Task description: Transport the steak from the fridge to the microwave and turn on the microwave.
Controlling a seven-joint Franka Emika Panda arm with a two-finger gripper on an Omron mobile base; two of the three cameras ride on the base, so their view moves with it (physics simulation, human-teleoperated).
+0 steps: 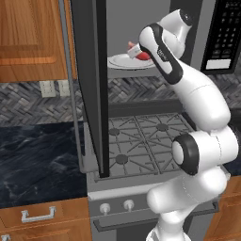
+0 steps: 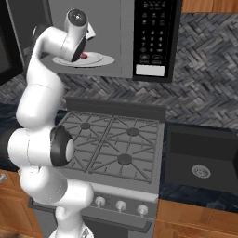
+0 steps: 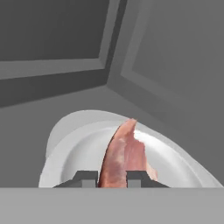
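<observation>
Between hand [image 3: 111, 177] fingertips: steak [image 3: 122, 157], red-pink, edge-on.

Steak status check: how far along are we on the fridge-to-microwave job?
Done: the steak is out of the fridge and inside the open microwave, whose door hangs open over the stove.
In hand: the gripper is shut on the steak, holding it just over the white plate in the cavity.
Left: release the steak, withdraw, close the door, press the keypad to start.
</observation>
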